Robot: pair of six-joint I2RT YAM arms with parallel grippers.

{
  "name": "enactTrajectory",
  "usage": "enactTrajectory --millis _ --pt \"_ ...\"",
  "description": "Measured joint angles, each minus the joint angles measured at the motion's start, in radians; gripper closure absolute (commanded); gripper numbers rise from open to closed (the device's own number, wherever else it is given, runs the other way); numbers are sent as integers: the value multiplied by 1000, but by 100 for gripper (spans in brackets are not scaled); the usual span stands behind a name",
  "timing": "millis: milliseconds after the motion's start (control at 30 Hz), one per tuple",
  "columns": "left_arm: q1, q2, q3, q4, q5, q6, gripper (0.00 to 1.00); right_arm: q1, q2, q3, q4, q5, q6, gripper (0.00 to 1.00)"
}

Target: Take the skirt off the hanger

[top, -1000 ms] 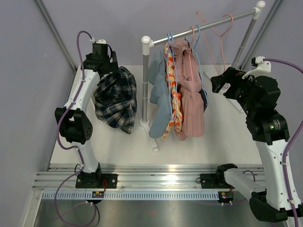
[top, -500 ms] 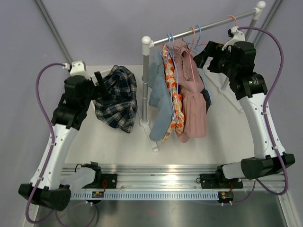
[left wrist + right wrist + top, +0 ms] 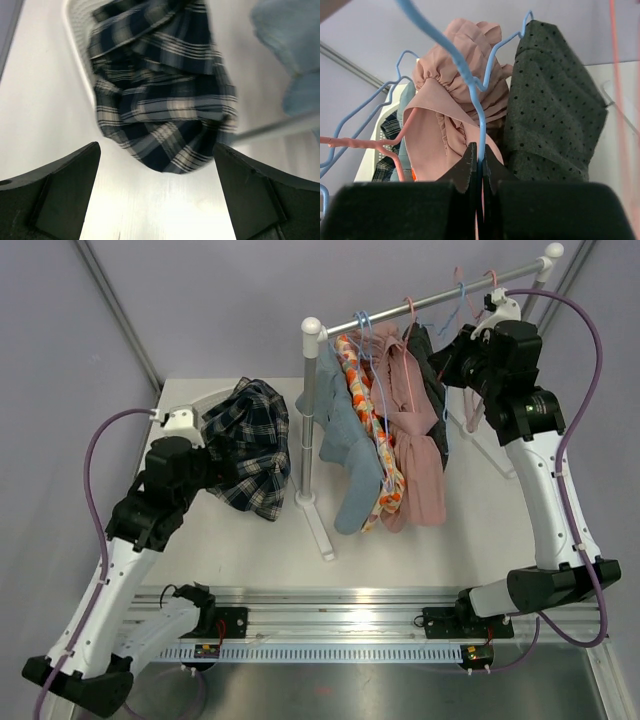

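My right gripper point(image 3: 479, 155) is shut on the wire of a blue hanger point(image 3: 470, 90), high at the rail point(image 3: 430, 298). The wire runs in front of a pink gathered skirt point(image 3: 455, 115) and up to the top of a dark dotted garment point(image 3: 550, 110); which of them it carries I cannot tell. In the top view the right gripper point(image 3: 447, 358) sits against the dark garment point(image 3: 436, 390), beside the pink skirt point(image 3: 415, 455). The left gripper point(image 3: 157, 170) is open and empty, just short of a plaid garment point(image 3: 165, 100) on the table.
A blue denim piece point(image 3: 345, 440) and an orange floral one point(image 3: 375, 430) hang left of the pink skirt. The rack's white post point(image 3: 308, 410) stands mid-table. Bare pink hangers point(image 3: 470, 300) hang at the rail's right end. A pink hanger point(image 3: 365, 144) shows at left.
The right gripper moved level toward the rail and shut on the blue hanger wire; the hanging clothes swung rightward. The left arm drew back toward the near side, away from the plaid garment.
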Motion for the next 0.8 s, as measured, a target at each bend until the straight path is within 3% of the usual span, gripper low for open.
enactTrajectory --millis 100,267,367,600,800 --pt "-201 53 126 -51 -75 4 1 0 11 66 -66 39 -13 100" --pt "-565 271 536 -56 -174 44 1 -1 16 187 -163 93 -39 100" --pt "-708 408 716 -12 -192 79 1 -1 -8 210 -196 115 -48 100" --pt "-915 676 857 79 -76 140 1 -1 -180 143 -286 146 -64 100" --pt "-1019 854 876 152 43 149 1 -1 -271 142 -367 151 -80 100"
